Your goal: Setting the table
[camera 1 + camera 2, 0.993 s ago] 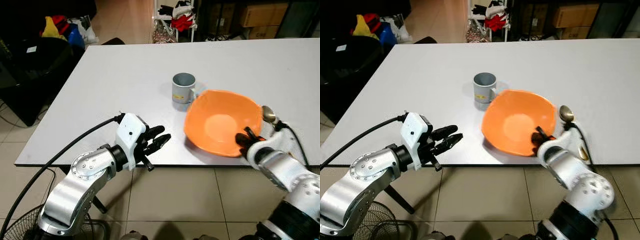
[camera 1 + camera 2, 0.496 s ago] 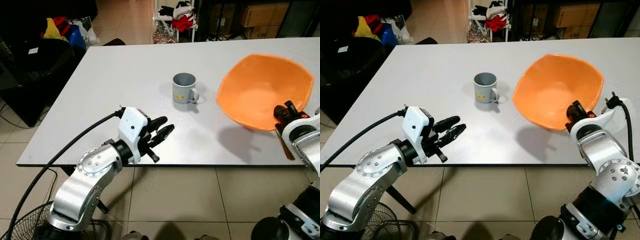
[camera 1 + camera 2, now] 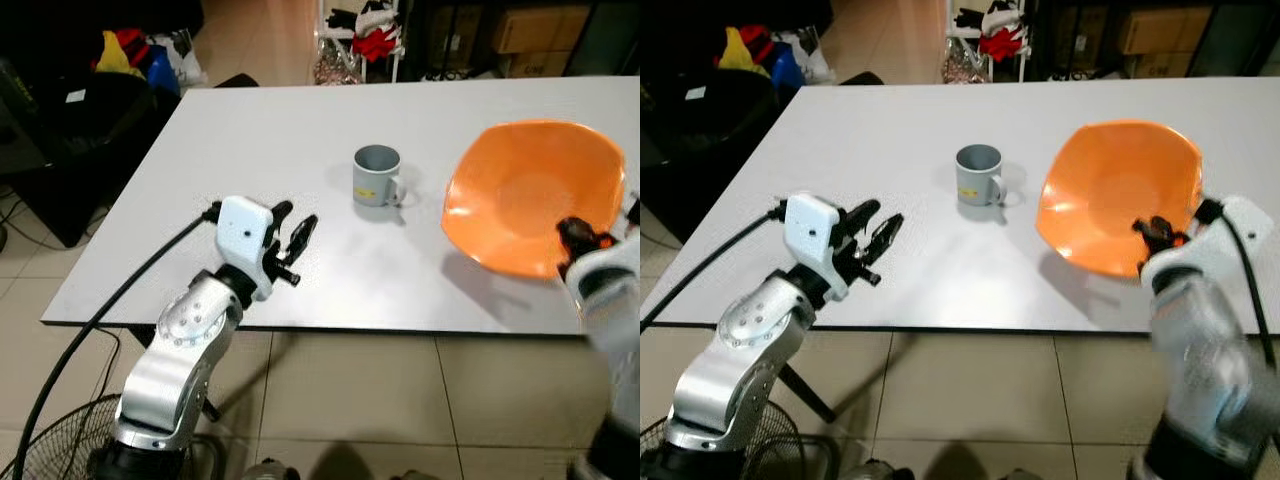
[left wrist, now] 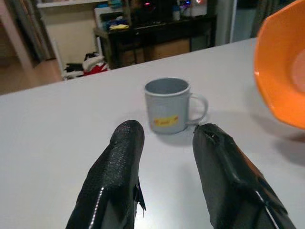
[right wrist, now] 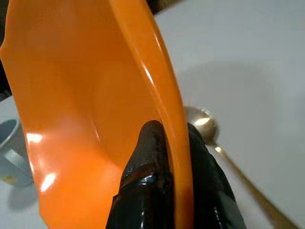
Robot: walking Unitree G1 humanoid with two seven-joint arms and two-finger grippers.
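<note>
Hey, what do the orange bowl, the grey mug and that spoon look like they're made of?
Orange bowl: likely plastic, thin rim, glossy highlights. Grey mug: matte, possibly enamel or ceramic, yellow label; hard to tell. Spoon: metal, with a mirror-like shine. The right gripper pinches the bowl's rim.

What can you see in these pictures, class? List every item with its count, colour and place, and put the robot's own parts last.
Table: one, white, spanning the scene before the robot.
Mug: one, grey with a yellow label, upright mid-table, handle toward the bowl.
Bowl: one, orange, tilted and lifted above the table's right side, gripped at its rim.
Spoon: one, metallic, lying on the table beneath the bowl.
Clothes pile: red, black and white, on a white rack beyond the table.
Fan: one, black wire guard, on the floor at lower left.
Left claw: black fingers open, over the table's near edge, pointing at the mug.
Right claw: black, clamped on the bowl's rim.
</note>
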